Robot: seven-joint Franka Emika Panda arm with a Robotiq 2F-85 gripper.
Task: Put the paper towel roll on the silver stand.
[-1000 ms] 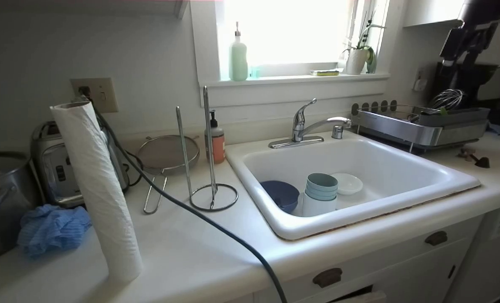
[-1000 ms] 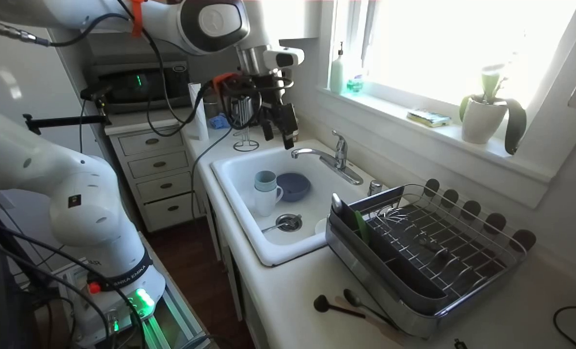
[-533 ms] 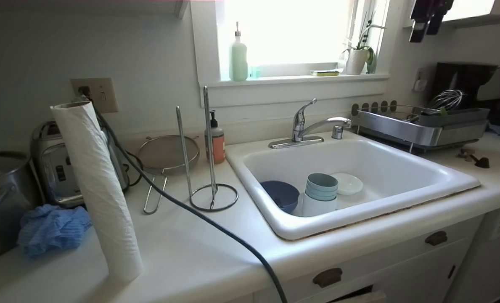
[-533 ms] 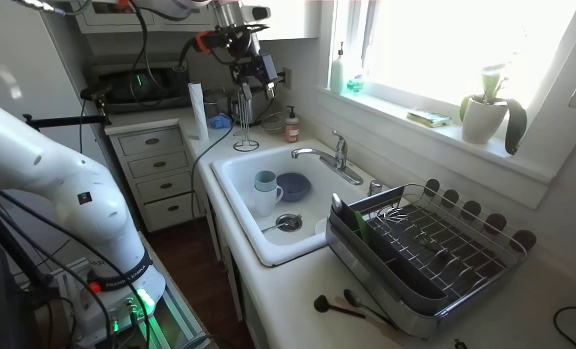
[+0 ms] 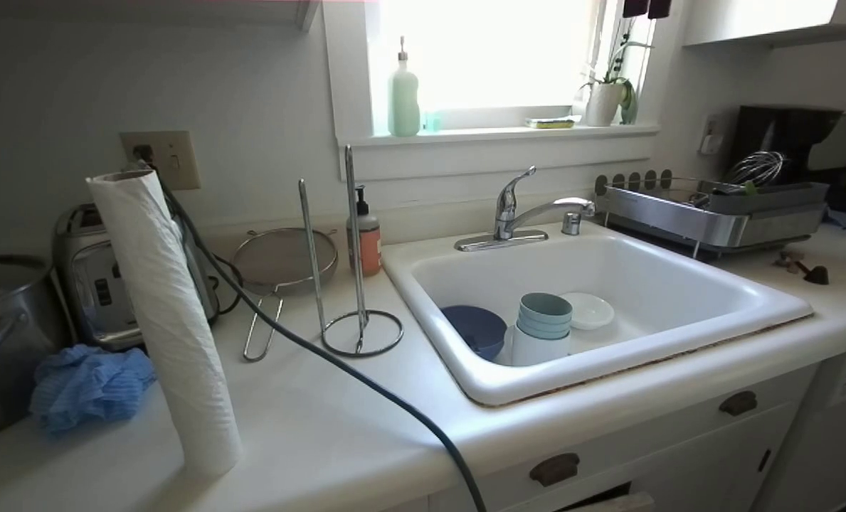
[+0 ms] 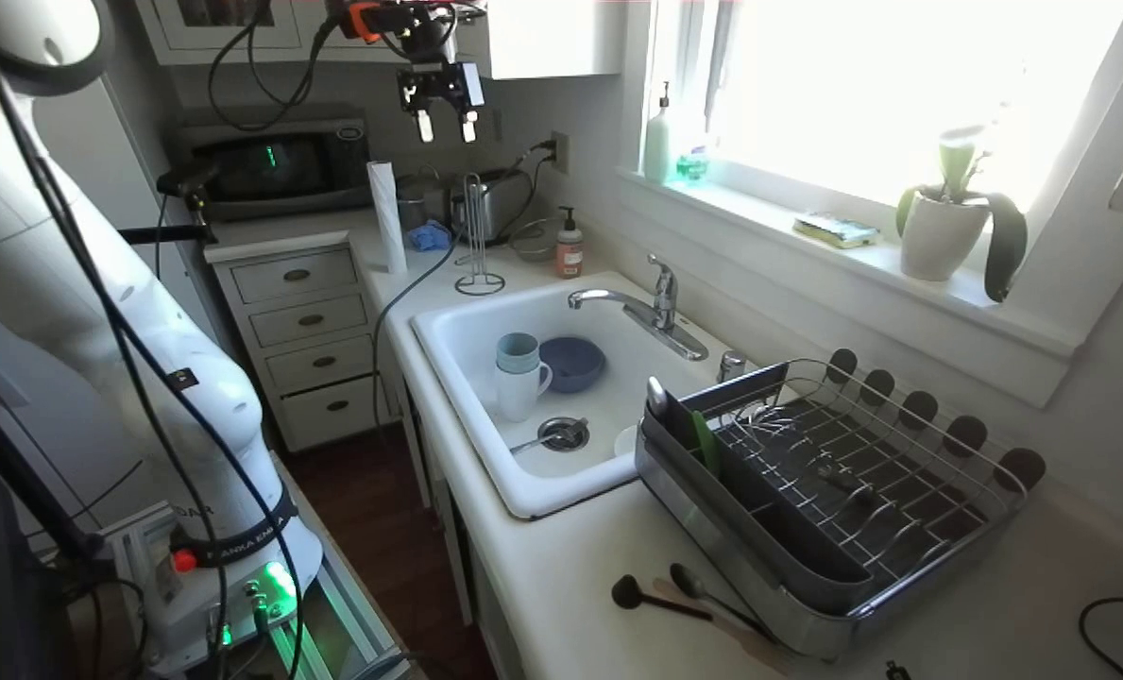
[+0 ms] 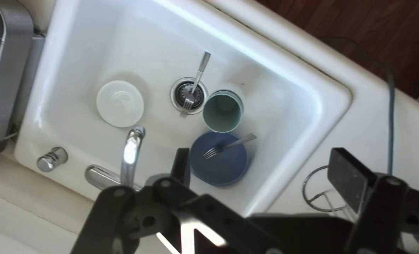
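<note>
The paper towel roll (image 5: pixel 170 327) is a tall white cylinder standing on end on the counter. It also shows in an exterior view (image 6: pixel 387 219) and is out of the wrist view. The silver stand (image 5: pixel 356 249), an upright wire rod with a shorter side rod on a ring base, stands bare between roll and sink. Its ring also shows in the wrist view (image 7: pixel 304 190), partly behind a finger. My gripper (image 6: pixel 447 130) is open and empty, high in the air, pointing down. In the wrist view the gripper (image 7: pixel 260 160) has its fingers wide apart, over the sink edge.
The sink (image 5: pixel 636 355) holds cups, a blue bowl and a white dish. A dark cable (image 5: pixel 387 391) crosses the counter between roll and stand. A toaster (image 5: pixel 99 291), blue cloth (image 5: pixel 92 387), strainer (image 5: pixel 284 259), soap bottle (image 5: pixel 368 245) and faucet (image 5: pixel 508 213) stand around.
My gripper has risen and moved left in both exterior views, from low near the faucet to high above the counter. It has turned so both fingers show. Roll and stand have not moved.
</note>
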